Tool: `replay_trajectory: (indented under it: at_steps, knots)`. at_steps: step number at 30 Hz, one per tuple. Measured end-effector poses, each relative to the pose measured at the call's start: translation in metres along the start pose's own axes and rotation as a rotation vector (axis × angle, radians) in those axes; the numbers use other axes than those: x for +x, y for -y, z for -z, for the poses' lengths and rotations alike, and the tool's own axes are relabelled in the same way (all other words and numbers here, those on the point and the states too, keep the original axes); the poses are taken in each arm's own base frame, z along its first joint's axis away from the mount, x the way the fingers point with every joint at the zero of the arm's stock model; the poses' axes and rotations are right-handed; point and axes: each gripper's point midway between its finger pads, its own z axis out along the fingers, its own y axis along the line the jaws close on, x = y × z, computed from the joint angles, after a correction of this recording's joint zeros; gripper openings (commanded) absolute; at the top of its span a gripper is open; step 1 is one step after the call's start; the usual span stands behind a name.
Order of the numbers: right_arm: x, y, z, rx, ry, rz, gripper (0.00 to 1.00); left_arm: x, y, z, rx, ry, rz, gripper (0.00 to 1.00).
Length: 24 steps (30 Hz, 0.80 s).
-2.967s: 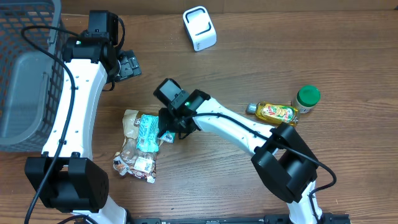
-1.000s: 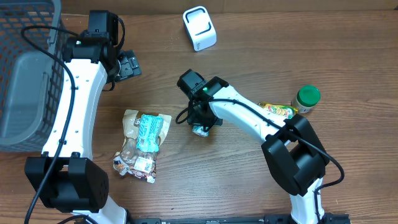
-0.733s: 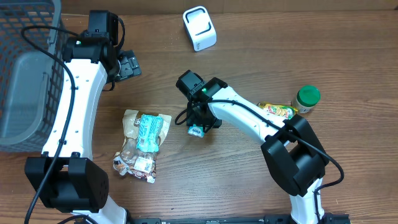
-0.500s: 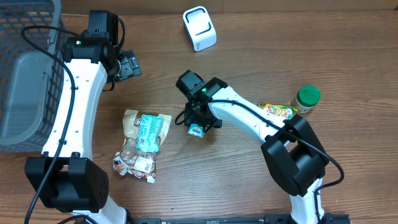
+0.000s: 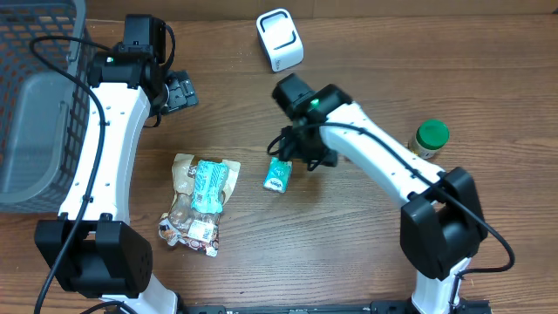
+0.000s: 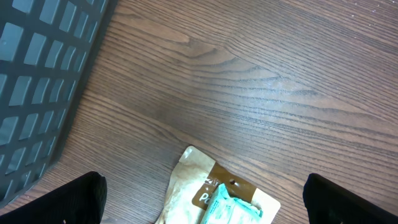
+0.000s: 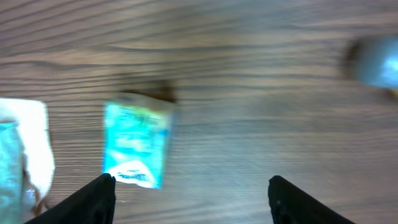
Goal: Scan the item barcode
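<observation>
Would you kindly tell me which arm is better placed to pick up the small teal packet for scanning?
Right. Its open right pincer hangs just beside the teal packet, while the left pincer sits farther off, near the basket.

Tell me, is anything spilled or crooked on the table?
Nothing is spilled or broken. The small teal packet lies flat and a bit crooked, all alone on the table, apart from the brown snack bag.
</observation>
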Motion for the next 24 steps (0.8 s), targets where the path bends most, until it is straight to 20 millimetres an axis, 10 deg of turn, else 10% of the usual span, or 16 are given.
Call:
replay_trajectory:
  at_steps: [8, 24]
  knots:
    - [-0.013, 0.037, -0.002, 0.037, -0.032, -0.071, 0.76, 0.0, 0.0, 0.0, 0.0, 0.0, 0.0, 1.0]
    - [-0.004, 0.042, -0.027, 0.044, -0.047, -0.057, 0.66, 0.0, 0.0, 0.0, 0.0, 0.0, 0.0, 1.0]
